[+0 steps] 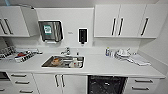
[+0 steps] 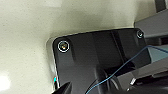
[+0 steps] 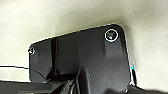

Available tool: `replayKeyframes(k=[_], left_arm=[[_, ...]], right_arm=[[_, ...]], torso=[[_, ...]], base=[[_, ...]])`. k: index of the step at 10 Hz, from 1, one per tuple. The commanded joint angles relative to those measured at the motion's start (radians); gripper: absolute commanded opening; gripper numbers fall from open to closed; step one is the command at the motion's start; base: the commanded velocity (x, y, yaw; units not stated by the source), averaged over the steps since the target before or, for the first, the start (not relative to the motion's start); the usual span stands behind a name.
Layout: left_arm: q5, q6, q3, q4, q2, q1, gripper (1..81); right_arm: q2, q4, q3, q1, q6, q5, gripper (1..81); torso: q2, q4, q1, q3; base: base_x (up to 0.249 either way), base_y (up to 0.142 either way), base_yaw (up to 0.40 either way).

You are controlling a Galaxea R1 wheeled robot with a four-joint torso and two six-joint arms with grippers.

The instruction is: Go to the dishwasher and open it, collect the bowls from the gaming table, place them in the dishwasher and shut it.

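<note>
The dishwasher (image 1: 107, 85) sits under the white counter (image 1: 100, 65), just right of the sink cabinet. Its bay is dark and speckled, and I see no steel front across it. I face it from a short way back. The gaming table and its bowls are out of view. Both wrist views look over the robot's own dark plate onto pale floor.
A steel sink (image 1: 63, 61) with dishes in it and a tap (image 1: 66, 51) lies left of the dishwasher. A dish rack (image 1: 23, 56) stands at the far left, with cloths and dishes (image 1: 126, 55) at the right. White drawers (image 1: 21, 82) flank the lower cabinets, and wall cupboards (image 1: 120, 21) hang above.
</note>
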Motion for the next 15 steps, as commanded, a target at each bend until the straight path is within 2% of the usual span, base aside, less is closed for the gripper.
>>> replayKeyframes(k=[1,2,4,6,7,8,12,13,15], left_arm=[[0.044,-0.003,-0.044,-0.011,0.019,-0.044,81.1],[0.044,-0.003,-0.069,-0.01,0.042,-0.044,81.1],[0.044,-0.003,-0.135,-0.007,0.1,-0.042,81.1],[0.044,-0.001,-0.25,-0.01,0.171,-0.034,81.1],[0.044,-0.003,-0.29,-0.011,0.199,-0.033,81.1],[0.043,-0.003,-0.305,-0.01,0.215,-0.033,81.1],[0.044,-0.001,-0.307,-0.007,0.226,-0.031,81.1],[0.044,-0.001,-0.307,-0.005,0.228,-0.031,81.1],[0.046,0.0,-0.307,-0.007,0.243,-0.031,81.1]], right_arm=[[-0.01,0.0,-0.007,0.053,-0.005,-0.069,81.1],[0.011,0.0,-0.028,0.052,-0.004,-0.055,81.1],[0.061,-0.002,-0.091,0.052,-0.005,-0.057,81.1],[0.094,-0.008,-0.133,0.049,-0.006,-0.057,81.1],[0.103,-0.019,-0.136,0.049,-0.006,-0.058,81.1],[0.108,-0.032,-0.136,0.049,-0.006,-0.058,81.1],[0.11,-0.033,-0.136,0.044,-0.006,-0.057,81.1],[0.11,-0.031,-0.136,0.044,-0.005,-0.057,81.1],[0.111,-0.029,-0.137,0.044,-0.005,-0.057,81.1]], torso=[[0.096,0.0,-0.062,0.062],[0.131,0.0,-0.085,0.019],[0.194,0.0,-0.128,0.042],[0.26,0.0,-0.17,0.046],[0.296,0.0,-0.193,0.072],[0.332,0.0,-0.217,0.113],[0.465,0.0,-0.303,0.195],[0.502,0.0,-0.327,0.148],[0.564,0.0,-0.369,0.169]], base=[[0.0,0.0,0.0],[0.0,0.0,0.0],[0.0,0.0,0.0],[0.0,0.0,0.0],[0.0,0.0,0.0],[0.0,0.0,0.0],[0.0,0.0,0.0],[0.0,0.0,0.0],[0.0,0.0,0.0]])
